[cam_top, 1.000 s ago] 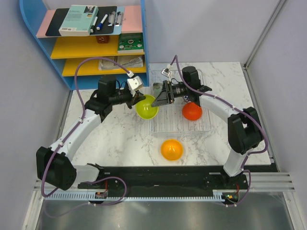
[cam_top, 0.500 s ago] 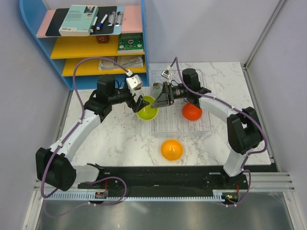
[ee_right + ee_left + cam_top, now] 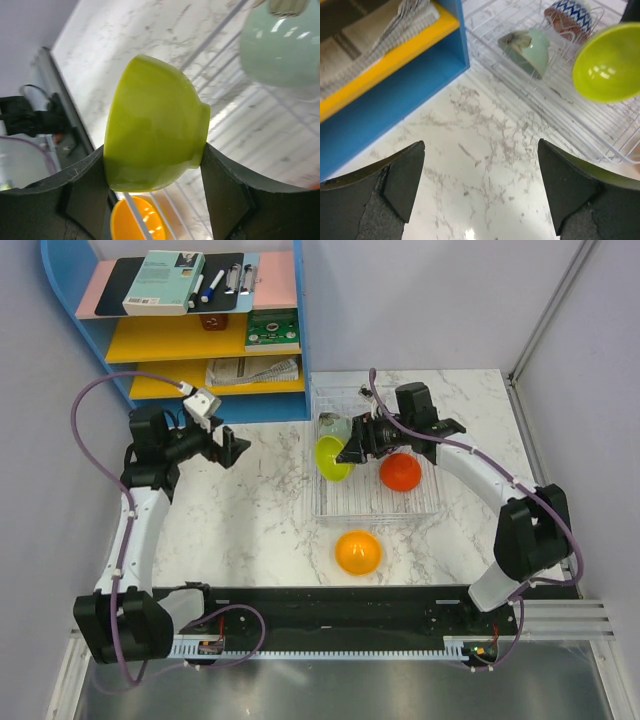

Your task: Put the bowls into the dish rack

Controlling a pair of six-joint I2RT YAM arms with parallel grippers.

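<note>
My right gripper [image 3: 349,451] [image 3: 152,161] is shut on the lime green bowl [image 3: 331,458] [image 3: 152,125] [image 3: 607,62]. It holds the bowl tipped on its side over the left part of the clear dish rack [image 3: 378,508] [image 3: 560,112]. Inside the rack sit a red bowl [image 3: 400,472], a pale grey-green bowl [image 3: 336,427] [image 3: 530,49] [image 3: 280,45] and a patterned bowl [image 3: 567,14]. An orange bowl [image 3: 357,552] [image 3: 136,221] lies on the table in front of the rack. My left gripper [image 3: 233,448] [image 3: 480,185] hangs open and empty over bare marble, well left of the rack.
The blue-and-yellow shelf unit [image 3: 200,330] [image 3: 415,70] with books, pens and papers stands at the back left, close behind my left gripper. Grey walls close in both sides. The arm bases and a black rail [image 3: 340,605] run along the near edge.
My left gripper let go of the lime green bowl, opened wide and drew back to the left. My right gripper kept the bowl and carried it right, over the rack.
</note>
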